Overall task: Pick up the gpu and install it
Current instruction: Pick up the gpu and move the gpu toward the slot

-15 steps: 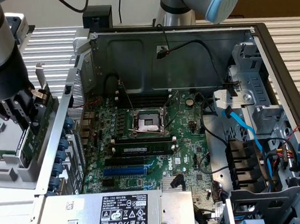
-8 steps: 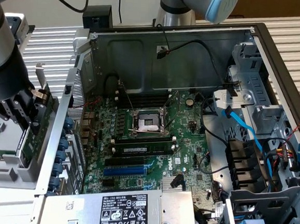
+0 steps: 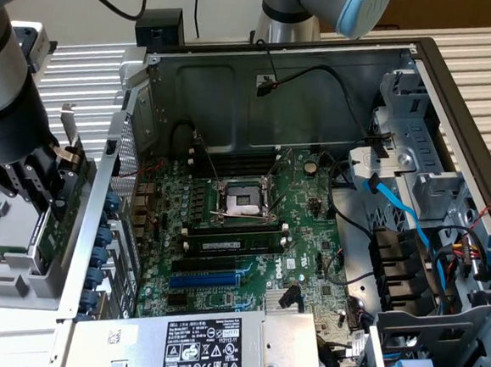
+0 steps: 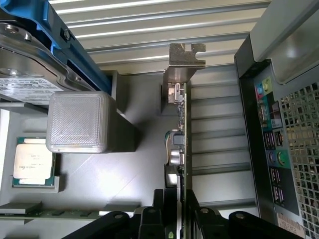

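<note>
One gpu [image 4: 181, 124] (held by one tool [image 4: 175, 201]).

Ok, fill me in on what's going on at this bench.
The robot arm's black gripper is closed on the gpu, a small green circuit card seen edge-on, with a silver metal end bracket. It holds the card outside the open grey metal computer case, on the exterior view's left, beside the case's rear port panel. The card is not yet in the large green motherboard.
</note>
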Available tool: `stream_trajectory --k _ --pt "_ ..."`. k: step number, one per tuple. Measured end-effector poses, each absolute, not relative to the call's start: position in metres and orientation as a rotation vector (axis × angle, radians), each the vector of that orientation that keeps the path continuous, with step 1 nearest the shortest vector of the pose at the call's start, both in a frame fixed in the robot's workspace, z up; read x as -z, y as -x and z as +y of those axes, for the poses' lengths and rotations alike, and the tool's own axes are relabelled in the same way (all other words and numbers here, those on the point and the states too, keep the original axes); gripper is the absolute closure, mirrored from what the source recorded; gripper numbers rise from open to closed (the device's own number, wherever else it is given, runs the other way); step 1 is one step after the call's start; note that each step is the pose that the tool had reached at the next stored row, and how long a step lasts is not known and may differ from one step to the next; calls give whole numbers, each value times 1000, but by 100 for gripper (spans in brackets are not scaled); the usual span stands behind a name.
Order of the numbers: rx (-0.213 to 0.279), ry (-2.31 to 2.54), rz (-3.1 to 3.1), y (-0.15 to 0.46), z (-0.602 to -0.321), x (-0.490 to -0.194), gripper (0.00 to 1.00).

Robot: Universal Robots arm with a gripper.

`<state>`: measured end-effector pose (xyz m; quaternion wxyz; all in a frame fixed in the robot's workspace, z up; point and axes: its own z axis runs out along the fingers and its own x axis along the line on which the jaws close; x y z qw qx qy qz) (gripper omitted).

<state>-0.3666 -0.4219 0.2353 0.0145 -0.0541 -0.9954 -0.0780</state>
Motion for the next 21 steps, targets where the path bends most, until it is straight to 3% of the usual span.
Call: stream_trajectory --k 21 --pt "242 170 -3093 367 -422 -234 73"
